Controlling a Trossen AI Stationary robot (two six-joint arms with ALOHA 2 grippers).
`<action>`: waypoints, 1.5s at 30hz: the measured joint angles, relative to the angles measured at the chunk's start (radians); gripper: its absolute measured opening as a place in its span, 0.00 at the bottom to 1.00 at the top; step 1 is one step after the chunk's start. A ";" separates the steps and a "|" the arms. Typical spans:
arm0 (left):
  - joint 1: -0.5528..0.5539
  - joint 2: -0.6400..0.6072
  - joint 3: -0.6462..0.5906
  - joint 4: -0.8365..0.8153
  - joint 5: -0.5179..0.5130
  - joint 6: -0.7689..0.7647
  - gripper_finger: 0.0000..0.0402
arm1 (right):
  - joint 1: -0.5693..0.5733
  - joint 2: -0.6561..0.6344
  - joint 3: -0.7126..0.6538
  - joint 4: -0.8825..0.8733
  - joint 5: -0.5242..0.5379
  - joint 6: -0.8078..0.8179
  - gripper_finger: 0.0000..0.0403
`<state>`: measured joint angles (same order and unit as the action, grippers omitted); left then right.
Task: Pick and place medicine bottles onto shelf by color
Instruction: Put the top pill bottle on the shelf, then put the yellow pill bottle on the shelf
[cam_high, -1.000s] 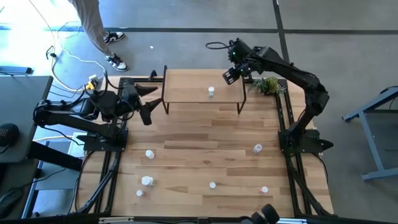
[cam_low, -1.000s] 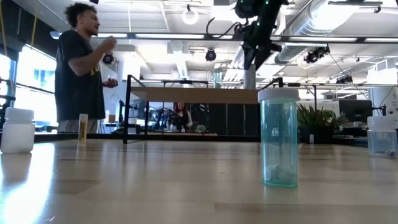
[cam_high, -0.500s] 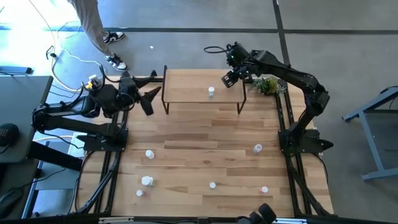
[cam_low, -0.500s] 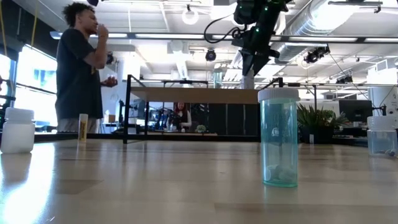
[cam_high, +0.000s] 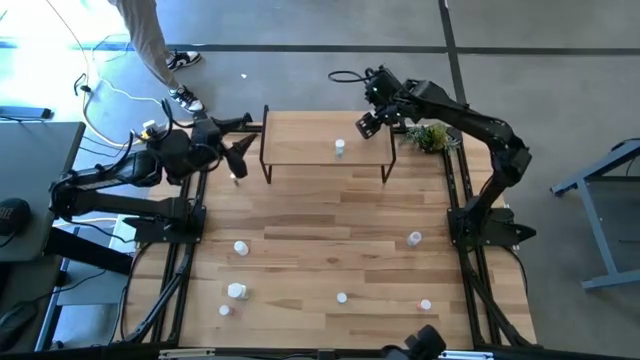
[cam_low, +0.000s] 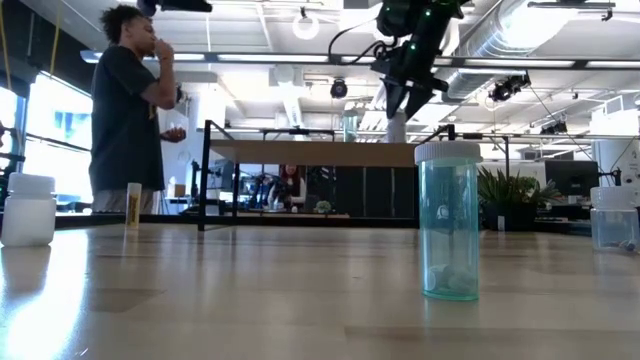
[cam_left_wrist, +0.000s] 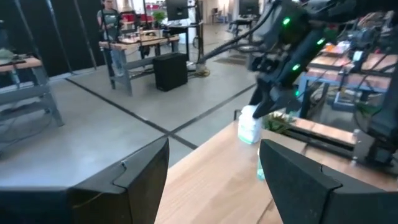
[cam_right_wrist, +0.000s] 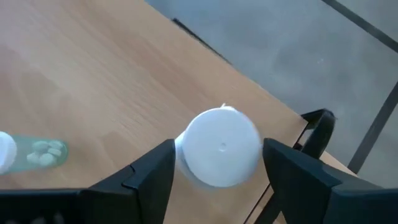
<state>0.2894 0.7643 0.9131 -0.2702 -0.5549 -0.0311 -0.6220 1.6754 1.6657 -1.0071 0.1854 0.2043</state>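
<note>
My right gripper upper centre, fingers spread wide around a white-capped bottle on the shelf – not clamped, my left gripper parted, empty, upper left, 1 teal bottle foreground.

We see the shelf mostly bare, one bottle mid-board; the right end effector crowds its right end. Mid-bench lies open between scattered bottles.
</note>
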 joint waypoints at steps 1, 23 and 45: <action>0.008 -0.001 0.000 -0.007 0.000 0.000 0.61 | 0.000 -0.004 0.000 0.003 0.002 0.000 0.58; 0.123 -0.021 0.055 -0.670 0.066 -0.372 0.61 | -0.002 -0.164 0.000 0.141 0.093 -0.004 0.59; 0.125 0.062 -0.103 -0.819 0.099 -1.084 0.61 | 0.001 -0.178 0.001 0.156 0.093 -0.001 0.59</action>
<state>0.4141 0.8265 0.8098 -1.0893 -0.4555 -1.1152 -0.6212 1.4971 1.6665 -0.8512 0.2783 0.2031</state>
